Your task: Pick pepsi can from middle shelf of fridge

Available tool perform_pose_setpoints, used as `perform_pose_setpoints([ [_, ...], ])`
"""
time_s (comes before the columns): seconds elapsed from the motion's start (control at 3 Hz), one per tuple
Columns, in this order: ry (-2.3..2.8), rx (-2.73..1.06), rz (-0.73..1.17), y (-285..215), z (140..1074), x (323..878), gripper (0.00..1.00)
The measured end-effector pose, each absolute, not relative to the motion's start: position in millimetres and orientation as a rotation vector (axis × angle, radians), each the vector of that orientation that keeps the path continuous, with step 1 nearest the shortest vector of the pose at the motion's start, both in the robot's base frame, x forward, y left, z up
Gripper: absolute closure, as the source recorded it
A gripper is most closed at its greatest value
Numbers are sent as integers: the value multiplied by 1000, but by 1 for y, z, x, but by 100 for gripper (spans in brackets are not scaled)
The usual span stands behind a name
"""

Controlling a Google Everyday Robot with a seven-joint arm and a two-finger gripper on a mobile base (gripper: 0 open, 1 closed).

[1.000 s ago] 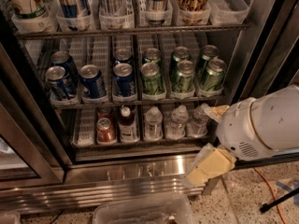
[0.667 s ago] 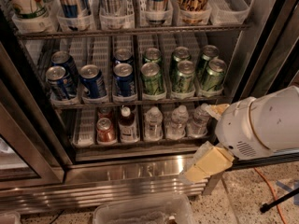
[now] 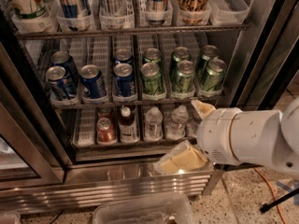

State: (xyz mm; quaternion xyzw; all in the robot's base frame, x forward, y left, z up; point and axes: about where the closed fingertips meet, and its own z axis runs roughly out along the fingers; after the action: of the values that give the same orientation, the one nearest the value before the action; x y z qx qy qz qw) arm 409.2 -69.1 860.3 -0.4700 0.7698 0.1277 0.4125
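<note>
Pincer [image 3: 180,134]: wide open, empty, low and right, by the water bottles [image 3: 153,122].
Pepsi can [image 3: 124,80]: up left on the middle shelf [image 3: 140,101].
Danger: we might grab a green can [image 3: 182,76]; those sit closer.

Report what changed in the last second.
The gripper moved slightly left along the front of the fridge, below the middle shelf. It is open and holds nothing. The pepsi cans, the green cans and the bottles below have not moved.
</note>
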Motion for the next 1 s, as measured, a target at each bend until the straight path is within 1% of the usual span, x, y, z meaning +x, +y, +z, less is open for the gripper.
perform_pose_setpoints([
  [0.33,1813,-1061,321,-56,870,434,0],
  [0.67,1659,-1010,399,-30,886,459,0],
  [1.0,1594,-1072,399,-17,882,459,0],
])
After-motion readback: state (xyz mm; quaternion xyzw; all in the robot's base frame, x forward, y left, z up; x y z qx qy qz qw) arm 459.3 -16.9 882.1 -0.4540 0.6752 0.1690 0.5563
